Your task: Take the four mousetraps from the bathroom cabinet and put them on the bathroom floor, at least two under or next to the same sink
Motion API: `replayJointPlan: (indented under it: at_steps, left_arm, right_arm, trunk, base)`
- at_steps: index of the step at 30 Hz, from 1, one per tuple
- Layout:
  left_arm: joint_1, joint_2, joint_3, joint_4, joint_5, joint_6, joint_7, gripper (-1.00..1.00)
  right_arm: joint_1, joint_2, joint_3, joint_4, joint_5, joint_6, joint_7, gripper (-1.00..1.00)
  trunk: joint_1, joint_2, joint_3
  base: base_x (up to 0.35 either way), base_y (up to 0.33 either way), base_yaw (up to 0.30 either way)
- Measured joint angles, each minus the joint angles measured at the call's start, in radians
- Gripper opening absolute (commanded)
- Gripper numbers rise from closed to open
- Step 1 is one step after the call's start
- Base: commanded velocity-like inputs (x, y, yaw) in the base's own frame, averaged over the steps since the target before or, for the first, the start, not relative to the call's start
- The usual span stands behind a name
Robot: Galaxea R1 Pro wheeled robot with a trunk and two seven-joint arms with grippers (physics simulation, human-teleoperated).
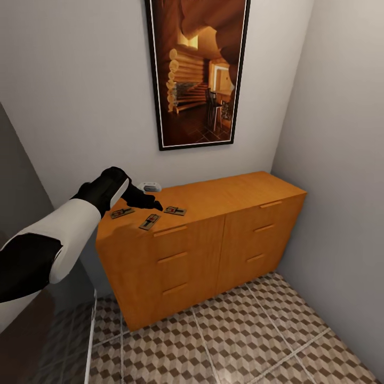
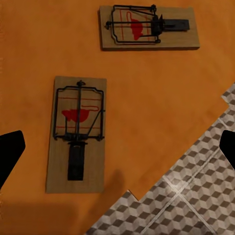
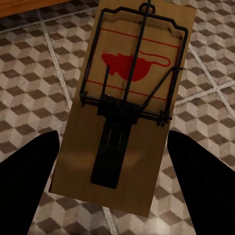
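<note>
Three mousetraps lie on top of the cabinet (image 1: 240,234) near its left end: one (image 1: 122,213) at the left, one (image 1: 150,221) by the front edge, one (image 1: 175,210) further right. My left gripper (image 1: 152,204) hovers just above them, open. In the left wrist view its fingertips (image 2: 10,152) stand wide apart around the nearer mousetrap (image 2: 77,134), with another mousetrap (image 2: 149,27) beyond. My right gripper (image 3: 112,137) is shut on a further mousetrap (image 3: 129,107), held above the bathroom floor (image 3: 29,83). The sink is out of view.
A dark-framed picture (image 1: 197,72) hangs on the wall over the cabinet. A small white object (image 1: 150,186) sits at the cabinet's back left. Walls close the corner at the right. The tiled floor (image 1: 213,341) stretches in front of the drawers.
</note>
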Motion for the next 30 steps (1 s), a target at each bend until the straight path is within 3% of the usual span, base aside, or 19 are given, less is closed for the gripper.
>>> replayJointPlan:
  at_steps: [21, 30]
  left_arm:
    - [0.001, 0.006, -0.005, 0.001, -0.001, -0.002, 0.001, 1.0]
    - [0.0, 0.006, -0.043, 0.002, -0.001, -0.002, 0.001, 1.0]
  right_arm:
    - [0.0, 0.0, 0.0, 0.0, 0.0, 0.0, -0.001, -1.0]
    - [0.0, 0.0, 0.0, 0.0, 0.0, 0.0, -0.001, -1.0]
  trunk:
    - [0.0, 0.0, 0.0]
    - [0.0, 0.0, 0.0]
  base:
    - [0.0, 0.0, 0.0]
    - [0.0, 0.0, 0.0]
